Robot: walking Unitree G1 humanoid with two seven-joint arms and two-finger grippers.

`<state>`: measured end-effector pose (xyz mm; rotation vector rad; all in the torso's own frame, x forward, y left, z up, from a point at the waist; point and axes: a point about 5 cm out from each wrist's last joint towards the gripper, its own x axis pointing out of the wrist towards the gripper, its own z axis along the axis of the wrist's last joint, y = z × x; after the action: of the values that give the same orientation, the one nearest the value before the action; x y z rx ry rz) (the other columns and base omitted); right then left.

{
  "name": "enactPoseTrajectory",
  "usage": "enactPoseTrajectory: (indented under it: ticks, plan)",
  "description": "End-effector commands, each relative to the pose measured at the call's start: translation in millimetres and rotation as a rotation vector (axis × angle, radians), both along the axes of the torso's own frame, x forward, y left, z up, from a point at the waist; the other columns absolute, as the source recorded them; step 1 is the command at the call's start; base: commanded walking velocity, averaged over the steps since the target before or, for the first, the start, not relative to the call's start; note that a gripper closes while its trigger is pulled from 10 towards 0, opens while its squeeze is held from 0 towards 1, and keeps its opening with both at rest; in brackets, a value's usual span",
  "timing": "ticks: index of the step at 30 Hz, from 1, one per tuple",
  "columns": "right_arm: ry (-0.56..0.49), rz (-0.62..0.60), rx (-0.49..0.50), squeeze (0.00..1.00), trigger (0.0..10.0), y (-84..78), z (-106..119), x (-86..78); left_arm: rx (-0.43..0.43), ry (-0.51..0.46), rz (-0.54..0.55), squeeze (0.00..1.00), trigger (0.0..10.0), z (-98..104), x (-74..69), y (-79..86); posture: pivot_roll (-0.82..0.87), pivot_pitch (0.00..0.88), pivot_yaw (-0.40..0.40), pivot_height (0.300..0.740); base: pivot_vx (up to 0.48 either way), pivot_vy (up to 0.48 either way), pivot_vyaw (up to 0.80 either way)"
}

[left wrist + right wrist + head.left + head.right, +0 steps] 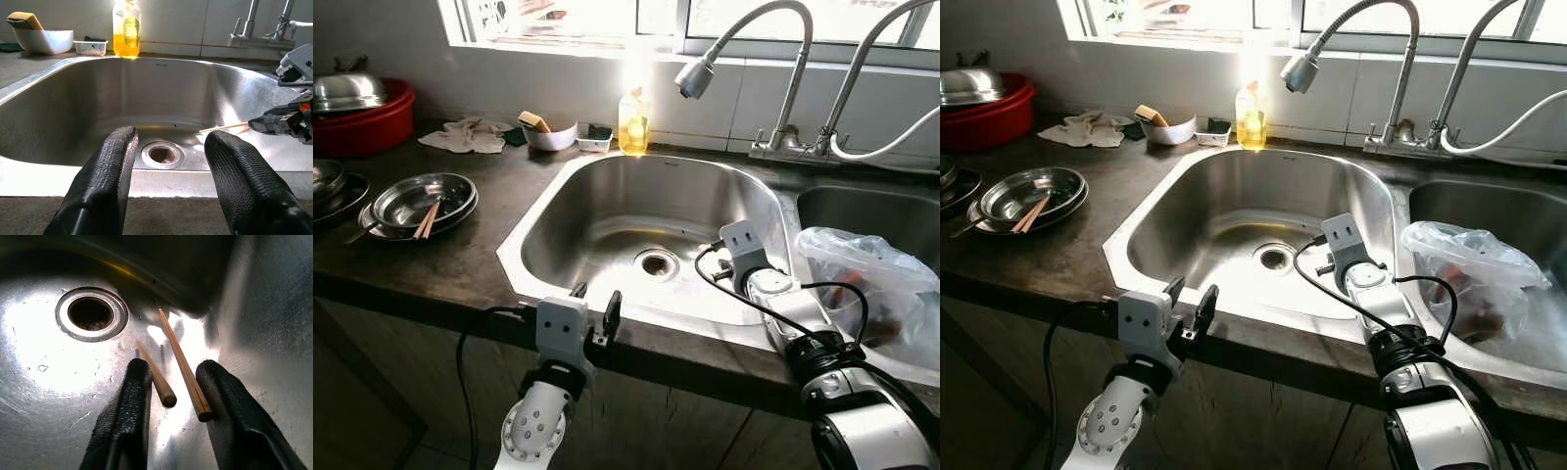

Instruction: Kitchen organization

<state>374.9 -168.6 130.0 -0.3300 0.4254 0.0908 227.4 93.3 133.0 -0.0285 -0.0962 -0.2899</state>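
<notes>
Two chopsticks (183, 364), slim pale wood with blunt ends, lie between the right gripper's (171, 396) spread fingers, over the wet sink (607, 186) floor near the drain (91, 313) | left gripper (168, 166) spread at the front rim | soap bottle (633, 122) behind.

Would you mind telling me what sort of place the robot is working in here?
Most likely a home kitchen, at the sink counter under a window. A stainless double sink with gooseneck taps, a dish soap bottle, and metal bowls holding chopsticks on the dark counter point to it.
</notes>
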Motion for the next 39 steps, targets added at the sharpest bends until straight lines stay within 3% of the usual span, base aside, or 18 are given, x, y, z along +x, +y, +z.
enactPoseTrajectory:
  ticks: [1, 32, 33, 34, 35, 36, 37, 38, 39]
  plan:
    - [-0.027, -0.001, 0.0, 1.0, 10.0, 1.3, 7.4, 3.7, 0.011, -0.007, 0.001, 0.0, 10.0, 3.7, -1.3, -0.3, 0.15, 0.047, -0.053, 0.74, 0.0, 0.0, 0.0]
    - [-0.075, -0.023, 0.017, 1.0, 10.0, -2.1, 6.0, 1.2, 0.024, 0.013, -0.001, 0.0, 10.0, 1.1, 0.0, 0.3, 0.14, 0.038, -0.044, 0.74, 0.0, 0.0, 0.0]
    - [-0.103, -0.031, 0.048, 0.0, 10.0, -0.3, 7.5, -1.4, 0.024, 0.014, -0.003, 0.0, 10.0, 0.5, 0.8, 0.3, 0.13, 0.029, -0.039, 0.74, 0.0, 0.0, 0.0]
    - [-0.133, -0.045, 0.072, 0.0, 10.0, 0.7, 9.9, -3.8, 0.025, 0.015, -0.004, 0.0, 10.0, 0.1, 1.5, 0.3, 0.13, 0.026, -0.039, 0.74, 0.0, 0.0, 0.0]
    - [-0.315, 0.016, 0.189, 0.0, 10.0, 21.3, 15.7, -31.6, 0.029, 0.009, -0.008, 0.0, 10.0, 1.1, 2.5, 0.3, 0.09, 0.0, 0.001, 0.74, 0.0, 0.0, 0.0]
    - [-0.315, 0.016, 0.189, 0.0, 10.0, 21.3, 15.7, -31.6, 0.029, 0.009, -0.008, 0.0, 10.0, 1.1, 2.5, 0.3, 0.09, 0.0, 0.001, 0.74, 0.0, 0.0, 0.0]
    - [-0.546, 0.048, 0.35, 0.0, 10.0, 36.9, 33.8, -81.4, 0.038, -0.002, -0.021, 0.0, 10.0, 3.0, 4.0, -1.1, 0.09, 0.0, 0.001, 0.74, 0.0, 0.0, 0.0]
    - [-0.599, 0.045, 0.382, 0.0, 10.0, 38.2, 39.2, -94.3, 0.04, -0.005, -0.024, 0.0, 10.0, 3.6, 4.4, -1.5, 0.08, 0.0, 0.006, 0.74, 0.0, 0.0, 0.0]
    - [-0.605, 0.04, 0.383, 0.0, 10.0, 38.0, 39.6, -96.2, 0.041, -0.006, -0.025, 0.0, 10.0, 3.8, 4.6, -1.7, 0.08, 0.0, 0.006, 0.74, 0.0, 0.0, 0.0]
